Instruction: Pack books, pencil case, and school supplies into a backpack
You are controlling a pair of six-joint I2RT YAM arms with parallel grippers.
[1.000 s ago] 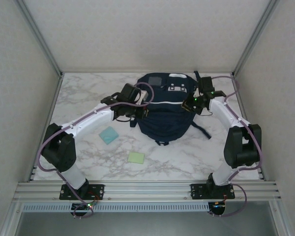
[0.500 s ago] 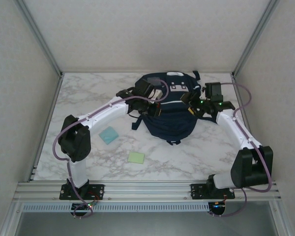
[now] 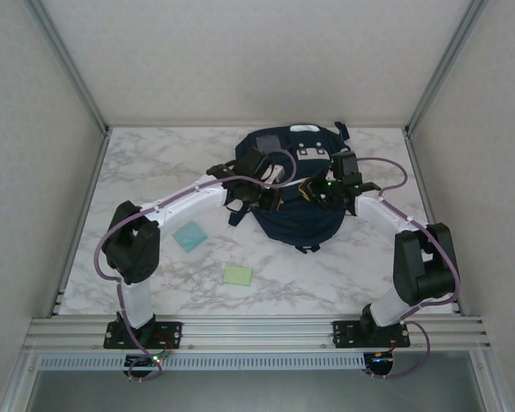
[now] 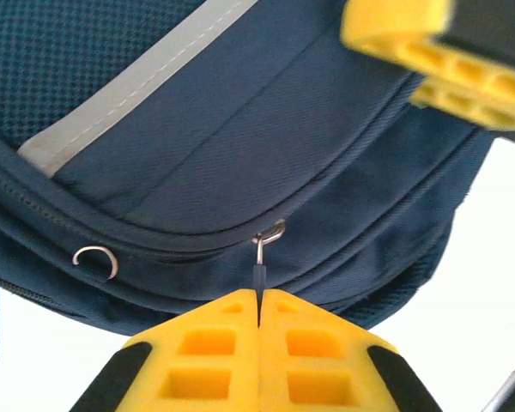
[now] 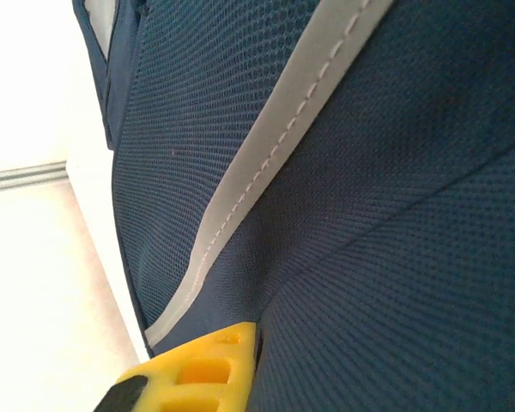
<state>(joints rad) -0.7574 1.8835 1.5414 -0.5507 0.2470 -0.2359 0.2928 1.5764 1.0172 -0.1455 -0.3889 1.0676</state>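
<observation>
The marble table (image 3: 137, 163) carries the backpack (image 3: 296, 225) at upper centre, a blue pad (image 3: 190, 235) lower left of it, and a green pad (image 3: 237, 275) nearer the bottom.

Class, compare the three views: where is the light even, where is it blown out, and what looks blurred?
Top view: soft, even light, barely any shadows, backpack sharp. Left wrist view: zip pull and left gripper fairly sharp, right gripper's fingers blurred, background blown out white. Right wrist view: backpack mesh sharp, background washed out at left.
</observation>
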